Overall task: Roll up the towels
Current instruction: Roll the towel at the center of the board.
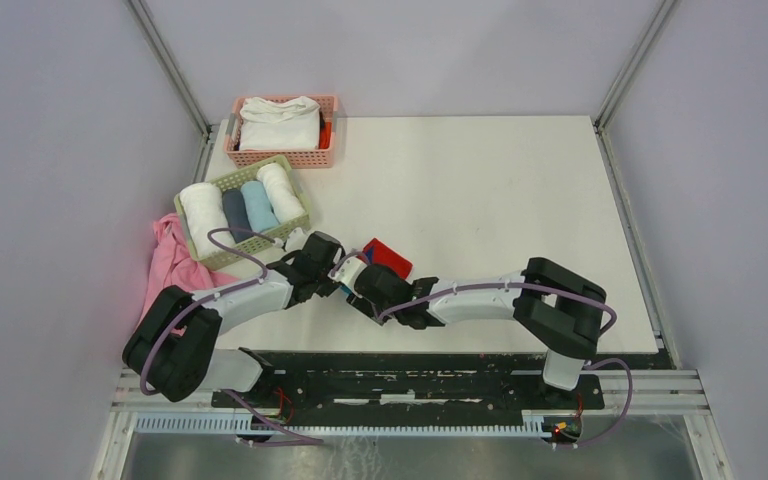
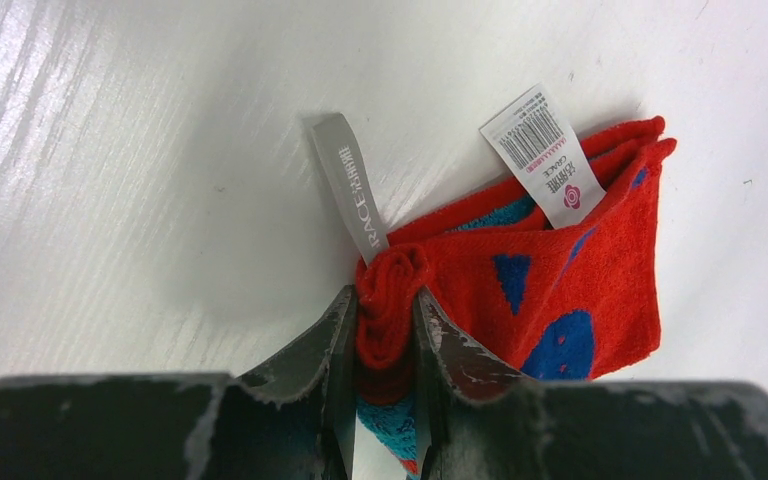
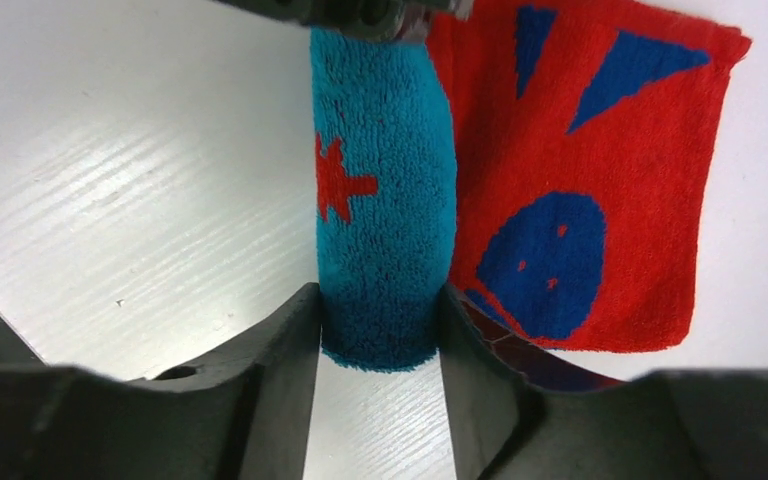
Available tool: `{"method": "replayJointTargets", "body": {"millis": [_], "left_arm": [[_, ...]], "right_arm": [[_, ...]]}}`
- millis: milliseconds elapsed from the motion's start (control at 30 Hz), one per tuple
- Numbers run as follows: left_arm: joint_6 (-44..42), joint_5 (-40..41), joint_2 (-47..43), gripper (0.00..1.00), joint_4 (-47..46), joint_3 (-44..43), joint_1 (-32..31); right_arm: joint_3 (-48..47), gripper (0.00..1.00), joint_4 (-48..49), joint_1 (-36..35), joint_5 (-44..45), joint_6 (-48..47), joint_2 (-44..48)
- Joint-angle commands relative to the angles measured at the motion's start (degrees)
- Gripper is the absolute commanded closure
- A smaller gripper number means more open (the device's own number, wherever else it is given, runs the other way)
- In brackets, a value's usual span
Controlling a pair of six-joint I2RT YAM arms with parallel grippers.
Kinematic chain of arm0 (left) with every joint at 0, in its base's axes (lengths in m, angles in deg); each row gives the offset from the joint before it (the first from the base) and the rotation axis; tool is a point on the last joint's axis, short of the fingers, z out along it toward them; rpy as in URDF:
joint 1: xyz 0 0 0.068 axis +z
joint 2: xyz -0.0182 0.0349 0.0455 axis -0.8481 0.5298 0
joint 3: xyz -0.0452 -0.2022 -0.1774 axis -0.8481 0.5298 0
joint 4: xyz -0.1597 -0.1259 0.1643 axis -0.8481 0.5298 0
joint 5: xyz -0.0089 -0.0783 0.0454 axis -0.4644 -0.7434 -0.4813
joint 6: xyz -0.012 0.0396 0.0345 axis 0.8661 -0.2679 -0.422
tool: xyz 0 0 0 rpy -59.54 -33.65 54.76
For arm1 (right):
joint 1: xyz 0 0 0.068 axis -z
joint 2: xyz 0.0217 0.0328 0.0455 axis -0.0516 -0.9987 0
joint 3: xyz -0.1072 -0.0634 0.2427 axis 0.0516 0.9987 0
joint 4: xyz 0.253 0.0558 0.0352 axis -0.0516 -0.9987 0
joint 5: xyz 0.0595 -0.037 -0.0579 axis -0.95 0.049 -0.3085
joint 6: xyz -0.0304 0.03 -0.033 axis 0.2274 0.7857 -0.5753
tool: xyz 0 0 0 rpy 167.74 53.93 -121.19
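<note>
The red towel (image 1: 390,257) with teal-blue marks lies on the white table, partly rolled. In the left wrist view my left gripper (image 2: 385,305) is shut on one end of its red roll (image 2: 392,290); the flat part (image 2: 580,270) spreads to the right. In the right wrist view my right gripper (image 3: 378,298) is closing on the teal roll (image 3: 385,200), with its fingers on either side. From above the two grippers (image 1: 332,268) (image 1: 358,282) meet at the towel's near-left edge. A light blue towel (image 1: 258,205) lies rolled in the green basket. A white towel (image 1: 280,125) lies folded in the pink basket.
The green basket (image 1: 235,250) at the left holds several rolls. The pink basket (image 1: 280,158) stands behind it at the table's back left. A plain pink cloth (image 1: 170,262) hangs over the table's left edge. A grey tag (image 2: 350,185) and a white label (image 2: 542,155) stick out of the red towel.
</note>
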Motion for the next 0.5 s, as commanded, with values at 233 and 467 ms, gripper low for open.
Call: {"method": "replayJointTargets", "body": {"millis": [233,467], "left_arm": [[8.4,3.1,-1.9,0.66,5.7,3.4,-0.2],[11.8,4.2,-10.0,0.45,4.5,7.1,0.0]], "right_arm": [[0.1,0.79,-11.4,-0.3,0.8,5.8,-1.6],[5.1,1.00,-7.1,4.2,-14.0,6.5,1.0]]}}
